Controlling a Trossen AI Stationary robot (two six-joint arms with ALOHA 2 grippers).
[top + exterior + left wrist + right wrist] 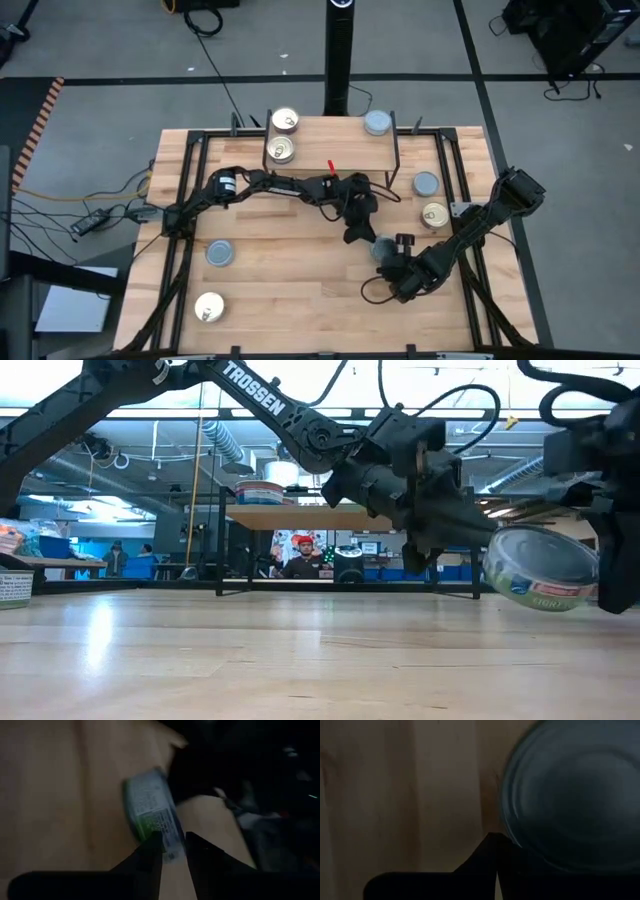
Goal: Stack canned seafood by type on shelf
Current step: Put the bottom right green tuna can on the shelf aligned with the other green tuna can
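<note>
Left fingers (170,851) are part open just short of the rim of the blue-grey tin (540,568), not yet gripping it; they should seat squarely first. Just beyond the tin, the right fingers (496,865), clenched, hold its far rim above the worktop (290,290); release only afterwards.

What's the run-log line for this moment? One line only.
blue-grey tin: tilted, lifted | right gripper: shut on it | left gripper: at its rim | shelf: two gold tins, one grey-lidded tin

Robotics lab: grey floor (560,180) with trailing cables (110,205), exposed ceiling ducts (220,440), a person (302,560) seated among monitors.
</note>
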